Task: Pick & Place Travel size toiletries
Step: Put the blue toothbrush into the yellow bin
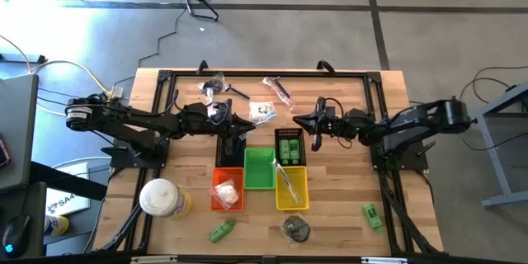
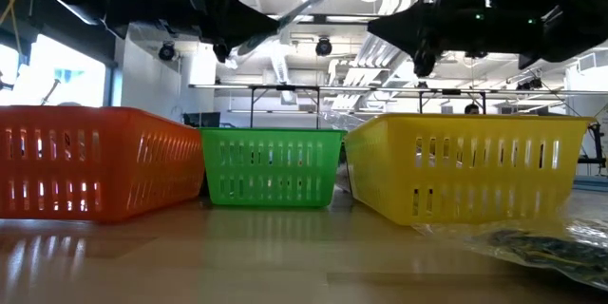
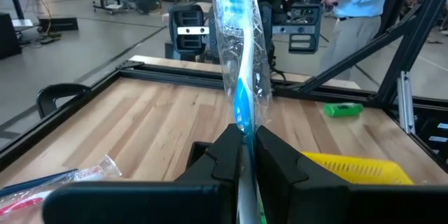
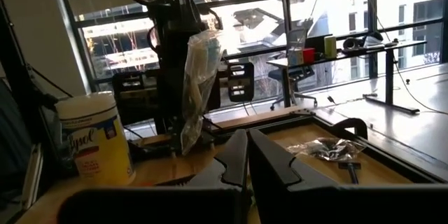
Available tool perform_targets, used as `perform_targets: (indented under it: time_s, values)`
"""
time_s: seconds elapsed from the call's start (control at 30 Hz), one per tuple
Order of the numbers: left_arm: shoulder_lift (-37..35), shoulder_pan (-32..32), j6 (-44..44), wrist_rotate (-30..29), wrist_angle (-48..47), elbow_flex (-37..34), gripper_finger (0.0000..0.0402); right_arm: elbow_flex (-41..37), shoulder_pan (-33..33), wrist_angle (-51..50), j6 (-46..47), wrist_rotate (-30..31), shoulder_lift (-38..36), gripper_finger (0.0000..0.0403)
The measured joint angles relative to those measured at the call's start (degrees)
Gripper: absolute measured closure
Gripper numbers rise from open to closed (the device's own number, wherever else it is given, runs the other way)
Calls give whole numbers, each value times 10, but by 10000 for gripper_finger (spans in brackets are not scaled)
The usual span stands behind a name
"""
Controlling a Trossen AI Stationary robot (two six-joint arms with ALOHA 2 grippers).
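My left gripper point(image 3: 245, 136) hangs above the table's middle point(image 1: 247, 125), level and shut on a blue toothbrush in clear wrap point(image 3: 241, 56). The low view shows that toothbrush point(image 2: 294, 14) slanting upward. My right gripper point(image 1: 297, 120) faces the left one from the right, above the black basket point(image 1: 290, 147). It is shut with nothing between its fingers point(image 4: 246, 143). More toiletries lie on the table: wrapped pieces at the far side point(image 1: 278, 88), point(image 1: 213, 89), point(image 1: 264, 111), and green tubes near the front point(image 1: 221, 230), point(image 1: 372, 214). My left gripper pinches the wrapped toothbrush by the middle of its handle between its two fingers. The fingers come level from the table's left and lie across the toothbrush. It stands up above the fingers, clear of the table and the baskets.
The green point(image 1: 259, 167), orange point(image 1: 228, 190) and yellow point(image 1: 291, 187) baskets stand in front of the black one. A round white-and-yellow container point(image 1: 161, 198) stands at the near left. A dark wrapped item point(image 1: 297, 228) lies near the front edge. A person point(image 3: 364, 7) stands beyond the table.
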Motion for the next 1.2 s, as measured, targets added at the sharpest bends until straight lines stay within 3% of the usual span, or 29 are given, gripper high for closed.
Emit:
perform_targets:
  time_s: [0.27,0.7,1.2]
  values:
    - [0,0,0,0,0,0,375,73,0,-11,-4,-45,83,396]
    - [0,0,0,-1,-6,0,375,146,0,-14,-4,-55,171,383]
    - [0,0,0,-1,-8,0,375,163,0,-17,-1,-73,174,163]
